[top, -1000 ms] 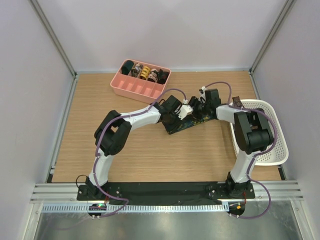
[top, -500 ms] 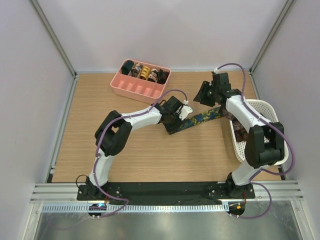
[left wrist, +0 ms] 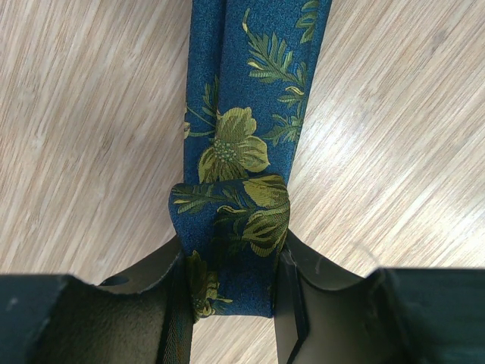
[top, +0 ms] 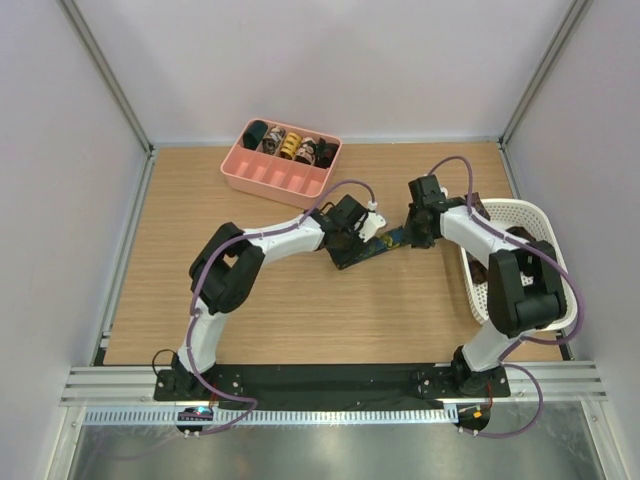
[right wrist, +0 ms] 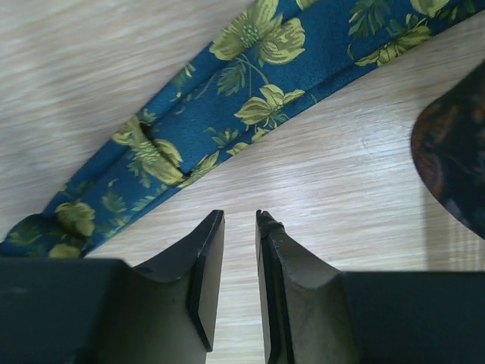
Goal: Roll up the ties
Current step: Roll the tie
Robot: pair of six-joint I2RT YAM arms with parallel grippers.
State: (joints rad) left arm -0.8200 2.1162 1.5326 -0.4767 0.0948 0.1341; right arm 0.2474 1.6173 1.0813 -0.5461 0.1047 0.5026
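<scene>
Your navy floral tie (left wrist: 241, 144) lies mid-table, and the left gripper (left wrist: 229, 277) pinches its folded end. The right gripper (right wrist: 240, 254), jaws narrow and holding nothing, sits over bare wood beside the tie's long edge. The white basket (top: 545, 213) is near on your right, and the pink tray (top: 262, 179) is well behind.

Desk (top: 380, 310) between the two arms: bare wood, free passage. Far edge: pink tray (top: 270, 185). Right edge: white basket (top: 556, 305). Centre: tie (top: 368, 250) lies between left claw (left wrist: 227, 265) and right claw (right wrist: 240, 220).
</scene>
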